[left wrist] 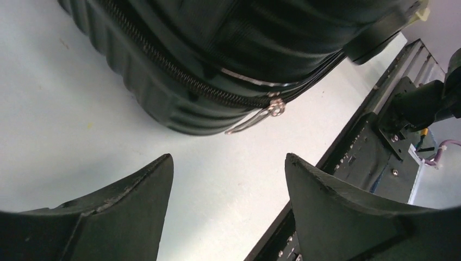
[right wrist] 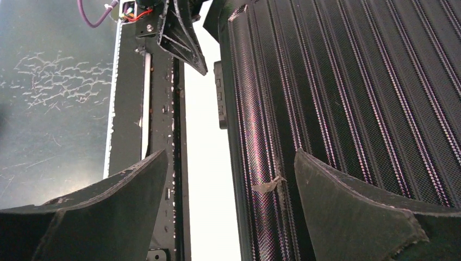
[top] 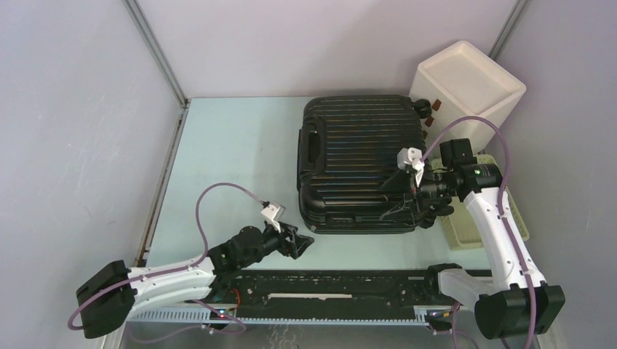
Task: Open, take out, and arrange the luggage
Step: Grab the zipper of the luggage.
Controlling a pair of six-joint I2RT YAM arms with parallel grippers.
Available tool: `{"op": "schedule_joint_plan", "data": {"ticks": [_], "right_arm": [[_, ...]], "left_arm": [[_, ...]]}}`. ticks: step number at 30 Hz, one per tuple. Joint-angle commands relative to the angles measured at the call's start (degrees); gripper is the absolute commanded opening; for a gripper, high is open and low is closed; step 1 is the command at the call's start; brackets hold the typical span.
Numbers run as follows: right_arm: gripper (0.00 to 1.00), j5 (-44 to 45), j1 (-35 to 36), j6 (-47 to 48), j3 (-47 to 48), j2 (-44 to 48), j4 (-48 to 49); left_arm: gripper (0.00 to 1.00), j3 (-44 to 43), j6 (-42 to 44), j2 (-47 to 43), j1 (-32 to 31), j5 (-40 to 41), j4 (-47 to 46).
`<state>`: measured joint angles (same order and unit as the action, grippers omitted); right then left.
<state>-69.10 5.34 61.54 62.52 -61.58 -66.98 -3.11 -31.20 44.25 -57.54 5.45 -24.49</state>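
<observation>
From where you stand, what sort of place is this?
Likely a robot test booth: plain grey walls enclose a table, two arms are bolted at its near edge, and a black suitcase lies on it.

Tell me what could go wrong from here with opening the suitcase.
1. The zipper pull is thin and hangs loose from the suitcase. The left gripper, open and short of it, may close on nothing or slip off.
2. The right gripper is open and holds nothing, so tugging the zipper may drag the suitcase across the table.
3. The right arm sits close to the basket; a swing may knock it.
</observation>
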Motion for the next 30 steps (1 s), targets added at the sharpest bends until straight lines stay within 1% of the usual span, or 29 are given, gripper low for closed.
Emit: {"op": "schedule_joint_plan", "data": {"ticks": [1, 2, 5, 7, 10, 16, 18, 19, 21, 24, 30], "right_arm": [[0.95, -1.16, -0.77, 1.48, -0.55, -0.74, -0.28], [0.95, -1.01, -0.77, 1.46, -0.56, -1.00, -0.26], [0.95, -0.69, -0.77, 1.46, -0.60, -1.42, -0.20], [0.95, -0.61, -0.73, 1.35, -0.79, -1.66, 0.14], [0.95, -0.22, -0.52, 1.12, -0.91, -2.45, 0.39], [0.95, 0.81, -0.10, 0.61, -0.91, -3.58, 0.71], [0.95, 0.90, 0.02, 0.60, -0.91, -3.72, 0.71], [0.95, 0.90, 0.09, 0.60, -0.91, -3.80, 0.78], [0.95, 0.89, 0.17, 0.58, -0.91, -3.74, 0.73], [0.95, 0.89, 0.34, 0.57, -0.91, -3.72, 0.73], [0.95, 1.07, 0.37, 0.60, -0.91, -3.37, 0.73]], "left_arm": [[0.79, 0.37, 6.23, -0.19, -1.00, 4.41, -9.20], [0.78, 0.59, 6.54, -0.26, -1.00, 4.55, -9.30], [0.66, 0.44, 4.79, 0.22, -1.04, 7.87, -8.28], [0.64, -0.12, 3.18, 1.12, -1.13, 9.41, -8.44], [0.65, -1.06, 3.94, 2.70, -1.84, 9.75, -8.64], [0.67, -0.56, 6.49, 3.59, -2.26, 5.40, -10.83], [0.67, 0.96, 6.87, 3.25, -2.60, 5.77, -12.89], [0.67, 2.34, 7.16, 3.26, -2.74, 6.11, -15.45], [0.67, 2.76, 7.37, 3.70, -2.99, 7.14, -17.87], [0.67, 1.97, 8.07, 5.36, -4.56, 9.84, -18.14], [0.68, -0.66, 7.42, 10.22, -9.69, 19.27, -18.60]]}}
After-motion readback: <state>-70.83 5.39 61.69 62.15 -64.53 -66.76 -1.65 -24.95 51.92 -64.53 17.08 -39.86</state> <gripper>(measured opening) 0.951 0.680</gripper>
